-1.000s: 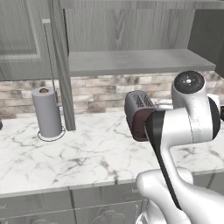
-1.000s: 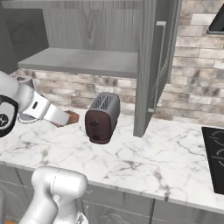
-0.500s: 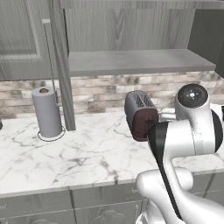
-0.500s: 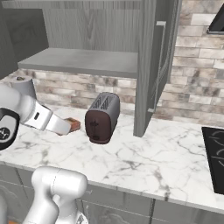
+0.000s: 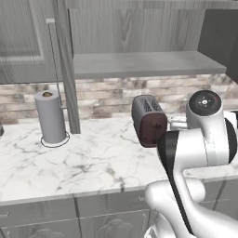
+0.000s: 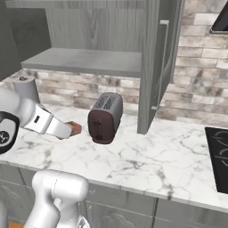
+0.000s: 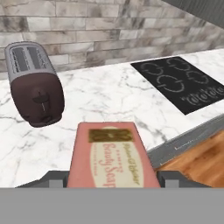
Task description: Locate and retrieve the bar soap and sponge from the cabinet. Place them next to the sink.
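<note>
The bar soap [image 7: 111, 159], a reddish-pink block with a printed label, sits between my gripper's [image 7: 112, 180] two dark fingertips [image 7: 56, 178], which are shut on it. From the right base view the gripper [image 6: 67, 129] hangs just above the marble counter, left of the toaster, with the soap [image 6: 75, 128] at its tip. The cabinet stands open with a bare grey shelf [image 5: 139, 64] [image 6: 84, 60]. Sponge and sink are out of view.
A dark red and steel toaster [image 5: 148, 120] [image 6: 104, 117] [image 7: 34, 83] stands on the counter [image 5: 93, 158]. A paper towel roll [image 5: 50, 116] is at the left. A black cooktop [image 7: 181, 83] [image 6: 219, 153] lies to the right. An open cabinet door [image 6: 153, 67] hangs over the counter.
The arm has dropped a little and swung, carrying the soap slightly lower toward the counter beside the toaster. The grip on the soap is unchanged.
</note>
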